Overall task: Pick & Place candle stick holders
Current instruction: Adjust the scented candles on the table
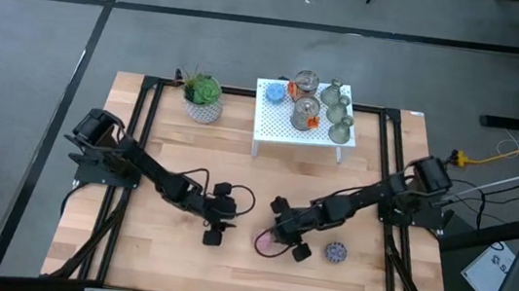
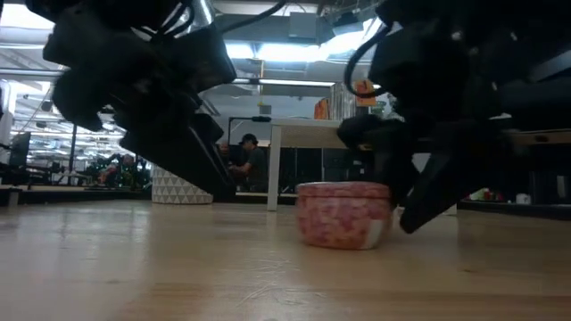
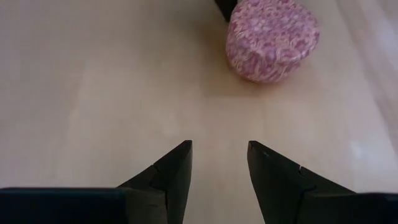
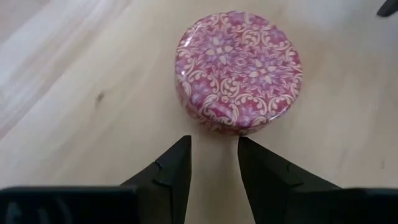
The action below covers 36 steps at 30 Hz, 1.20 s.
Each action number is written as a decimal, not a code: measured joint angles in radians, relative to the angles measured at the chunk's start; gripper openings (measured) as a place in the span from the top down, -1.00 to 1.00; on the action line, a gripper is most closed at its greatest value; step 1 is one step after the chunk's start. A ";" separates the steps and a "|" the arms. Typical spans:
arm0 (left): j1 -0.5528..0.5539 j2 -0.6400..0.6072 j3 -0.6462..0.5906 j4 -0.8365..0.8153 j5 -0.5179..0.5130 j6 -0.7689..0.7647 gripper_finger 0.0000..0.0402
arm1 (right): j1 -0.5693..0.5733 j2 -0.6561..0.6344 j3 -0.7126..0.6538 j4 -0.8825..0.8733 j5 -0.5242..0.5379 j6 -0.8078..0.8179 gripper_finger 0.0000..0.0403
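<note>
Candle stick holders (image 1: 340, 111): three dull olive-grey pieces clustered at the right end of the small white shelf (image 1: 276, 128) at the table's far edge; none lifted, none in either gripper.
Shelf companions: a blue disc (image 1: 274, 92) at the left end and two mesh-sided containers (image 1: 303, 114) with orange pieces in the middle, just beside the holders.
Pink disc (image 4: 239, 70): a round patterned tin on the bare wooden table (image 1: 159, 252), near the front, well apart from the shelf; one of the things the arms are working on.
Purple-blue disc (image 1: 335, 252): lies on the table just beside the right gripper, on its outer side.
Potted plant (image 1: 204, 95): at the far edge, left of the shelf; uninvolved.
Left gripper (image 3: 219, 163): low over the table centre, jaws apart and empty, with bare wood between them and the pink disc ahead, not touched.
Right gripper (image 4: 213, 160): low over the table, jaws apart by a narrow gap and empty, tips just beside the pink disc's near edge; the wrist view shows no grip on it.
Work done: judged from the layout, no holder has been picked or placed.
Work left: the pink and purple-blue discs remain to be gripped, carried and set down; both arms sit close to them now.
Where the discs go: cannot be told from these views.
</note>
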 joint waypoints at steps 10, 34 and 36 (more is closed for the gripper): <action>-0.086 0.000 0.000 0.007 0.010 -0.023 0.24 | -0.001 0.084 0.126 0.050 -0.018 -0.109 0.33; -0.050 0.033 0.002 0.426 0.019 0.301 0.47 | 0.013 -0.413 0.146 -0.527 -0.290 0.189 0.33; -0.049 0.060 0.005 0.473 0.051 0.302 0.55 | 0.032 -0.450 0.146 -0.558 -0.272 0.225 0.33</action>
